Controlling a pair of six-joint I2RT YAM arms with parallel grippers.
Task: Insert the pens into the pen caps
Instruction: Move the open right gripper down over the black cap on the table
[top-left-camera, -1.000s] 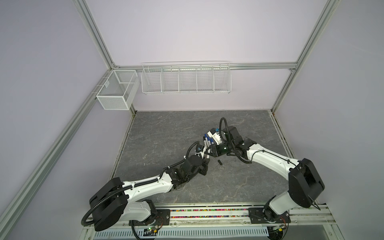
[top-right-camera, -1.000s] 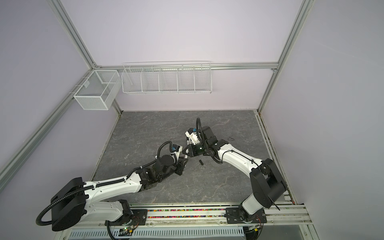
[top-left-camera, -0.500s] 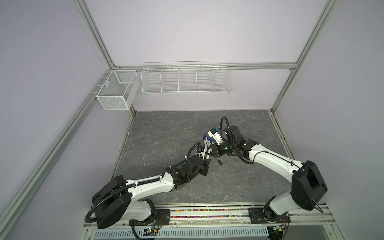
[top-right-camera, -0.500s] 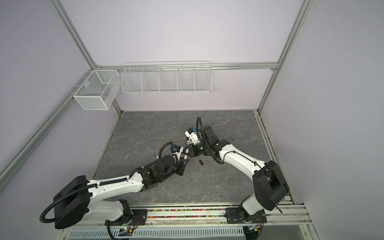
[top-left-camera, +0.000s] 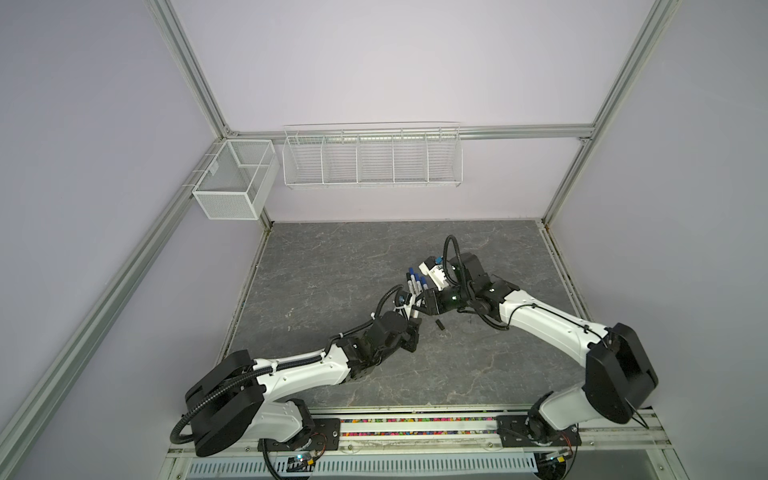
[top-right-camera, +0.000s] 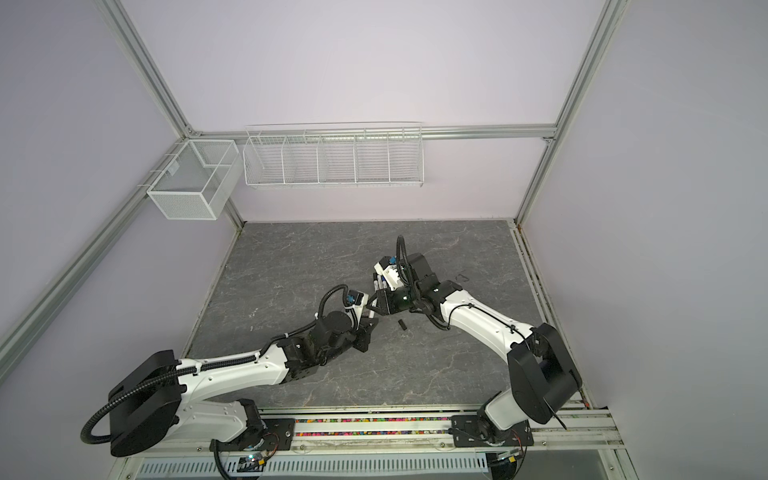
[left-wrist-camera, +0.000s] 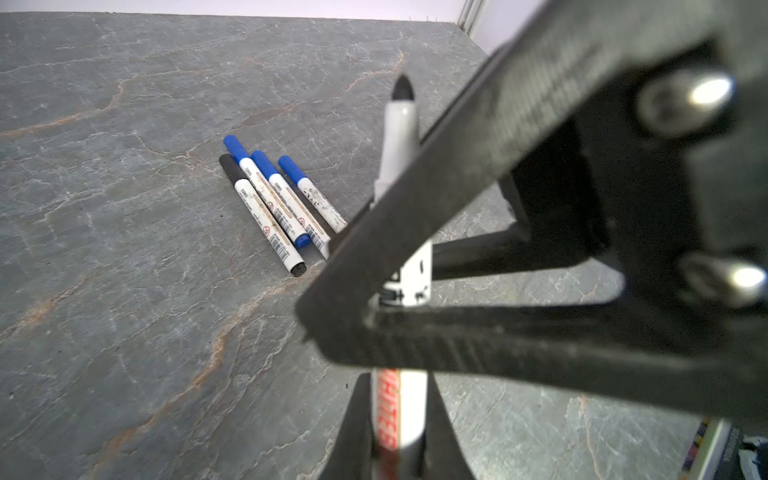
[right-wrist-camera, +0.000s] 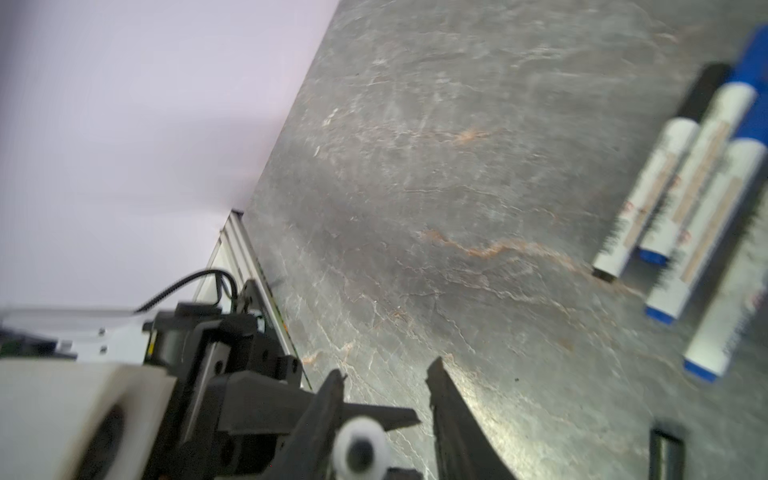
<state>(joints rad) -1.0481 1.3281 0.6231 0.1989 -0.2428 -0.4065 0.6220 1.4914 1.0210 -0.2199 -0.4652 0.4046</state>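
Uncapped pen (left-wrist-camera: 401, 137) clamped in left tool (left-wrist-camera: 398, 432), tip exposed for capping; right tool (right-wrist-camera: 387, 370) parted, empty, presumably for nearby black cap (top-left-camera: 439, 325).

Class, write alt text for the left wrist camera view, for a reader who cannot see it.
The left gripper holds an uncapped white pen, black tip pointing away, with the right gripper blurred in front of it. Beyond, four capped pens, three blue, one black, lie side by side on the grey table.
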